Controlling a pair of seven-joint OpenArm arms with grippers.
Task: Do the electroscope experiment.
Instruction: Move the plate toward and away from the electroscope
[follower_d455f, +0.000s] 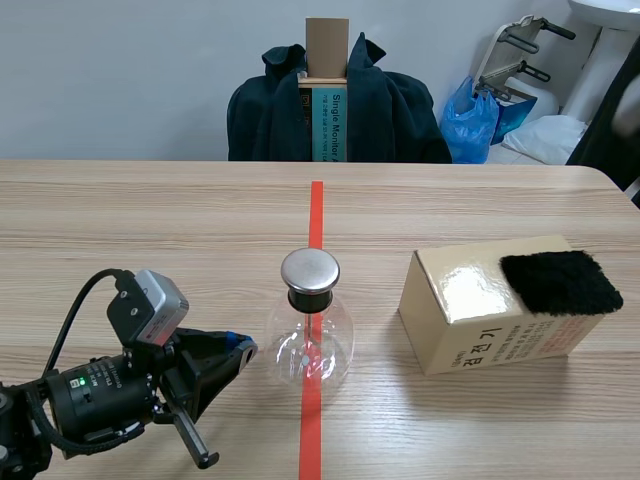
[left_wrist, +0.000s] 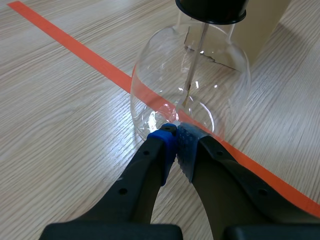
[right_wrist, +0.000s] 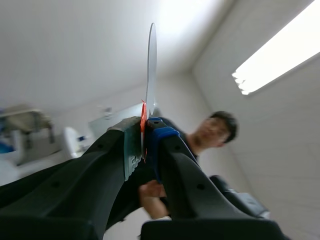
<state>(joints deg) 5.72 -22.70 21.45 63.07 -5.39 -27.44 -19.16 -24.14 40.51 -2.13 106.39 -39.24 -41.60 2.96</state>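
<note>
Nearest the lens, at the lower left of the scene view, the left gripper lies low over the table. Its fingers are pressed together on nothing. Its wrist view shows the blue and grey pads meeting at the bottom of the glass bulb of the electroscope, touching it or just short of it. My reading is that the closed tips are set there to brace the bulb, not to grasp it.

Largest of the rest, the cardboard box sits right of centre, well apart from that gripper. It serves as a raised stand for the black fuzzy cloth on its far right corner. The cloth is probably the rubbing pad, put where an arm can reach it.

At the middle, the electroscope stands upright on the orange-red tape line. Its metal disc caps a black stopper, and a rod hangs inside the bulb. That central spot likely lets either arm get to the disc.

Smallest is the thin pale strip, seen edge-on and pinched in the right gripper. This gripper points up toward the ceiling. Holding the strip aloft probably prevents it from touching anything before it meets the disc.
</note>
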